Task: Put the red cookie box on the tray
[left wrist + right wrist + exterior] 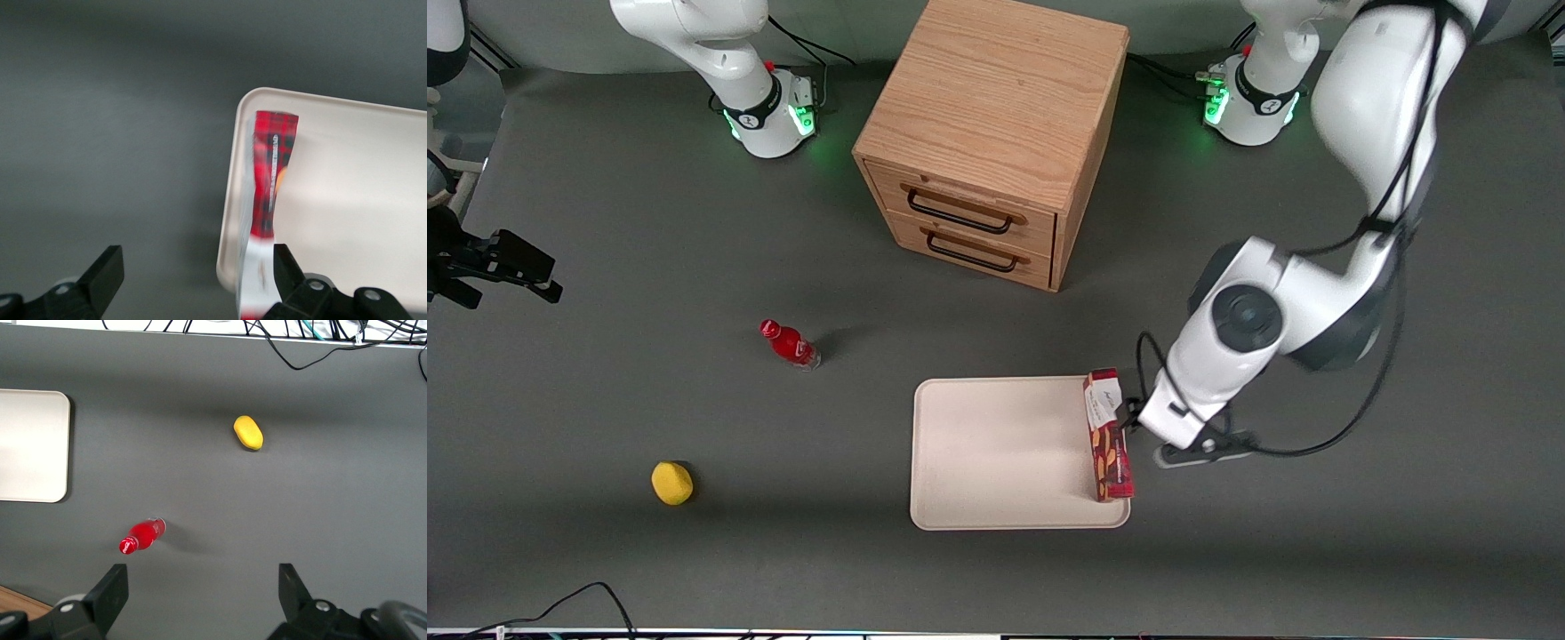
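At tray's edge toward working arm, my claw (pixel 193 280) hangs wide open, holding nothing. Red cookie box (pixel 1108 436) stands on long edge inside tray (pixel 996 444) rim. I judge carton light, thin-walled, tippy, crushable; grip gently across narrow faces.

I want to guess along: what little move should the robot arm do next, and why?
Probably lift the gripper away. The box already stands on the tray along its edge, and the fingers are spread open, one beside the box, so it seems let go.
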{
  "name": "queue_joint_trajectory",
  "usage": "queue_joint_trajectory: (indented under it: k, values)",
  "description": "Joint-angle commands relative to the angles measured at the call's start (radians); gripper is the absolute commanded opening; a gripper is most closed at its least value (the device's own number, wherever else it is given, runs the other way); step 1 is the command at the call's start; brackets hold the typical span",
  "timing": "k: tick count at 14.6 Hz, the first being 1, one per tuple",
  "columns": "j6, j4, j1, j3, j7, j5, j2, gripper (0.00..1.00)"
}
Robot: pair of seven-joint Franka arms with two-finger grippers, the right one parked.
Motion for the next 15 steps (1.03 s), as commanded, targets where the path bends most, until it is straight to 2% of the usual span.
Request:
queue_joint_trajectory:
  k: [1, 4, 6, 8, 11, 13, 15]
  values:
    - [-0.221, -0.047, 0.008, 0.104, 0.178, -0.128, -0.229, 1.00]
    - [-0.461, -0.049, 0.004, 0.279, 0.475, -0.239, -0.384, 1.00]
    - [-0.580, -0.078, 0.002, 0.371, 0.623, -0.250, -0.467, 1.00]
    - [-0.596, -0.180, -0.001, 0.440, 0.724, -0.256, -0.560, 1.00]
    - [-0.515, -0.374, -0.002, 0.488, 0.755, -0.281, -0.689, 1.00]
    - [-0.527, -0.361, -0.005, 0.491, 0.760, -0.276, -0.682, 1.00]
    - [-0.581, -0.275, -0.007, 0.490, 0.763, -0.276, -0.627, 1.00]
